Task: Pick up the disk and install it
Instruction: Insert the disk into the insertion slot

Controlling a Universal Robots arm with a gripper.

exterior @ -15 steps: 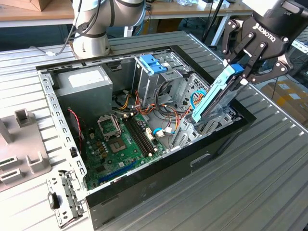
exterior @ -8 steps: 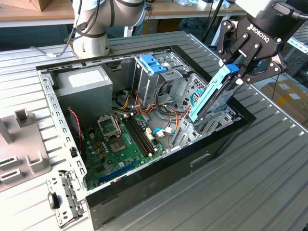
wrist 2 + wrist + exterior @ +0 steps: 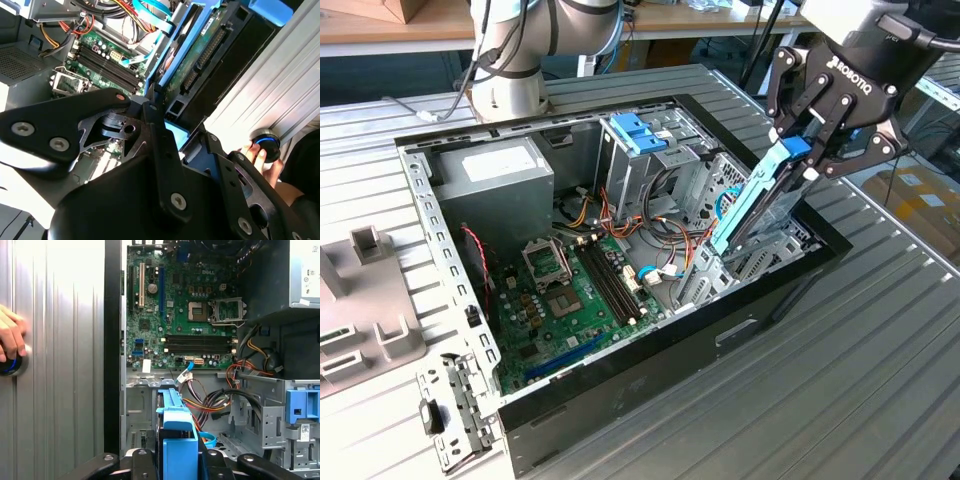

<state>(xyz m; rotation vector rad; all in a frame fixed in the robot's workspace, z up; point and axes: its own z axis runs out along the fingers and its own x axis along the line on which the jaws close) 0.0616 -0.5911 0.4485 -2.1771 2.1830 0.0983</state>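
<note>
My gripper (image 3: 807,152) is shut on the disk (image 3: 752,205), pinching its blue plastic end piece (image 3: 792,149). The disk hangs tilted, with its lower end down in the drive bay (image 3: 775,250) at the corner of the open computer case (image 3: 620,390) on the exterior view's right. In the second wrist view the disk (image 3: 200,55) shows its green circuit board and connector inside a blue carrier. The first wrist view has the blue carrier (image 3: 177,440) between my black fingers (image 3: 142,465), above the bay.
Inside the case lie the green motherboard (image 3: 570,290), a grey power-supply box (image 3: 495,175), a metal cage with a light-blue top (image 3: 640,135) and loose cables (image 3: 665,225). A person's hand (image 3: 10,337) rests on a blue-lit knob on the ribbed table. A metal bracket (image 3: 455,415) lies nearby.
</note>
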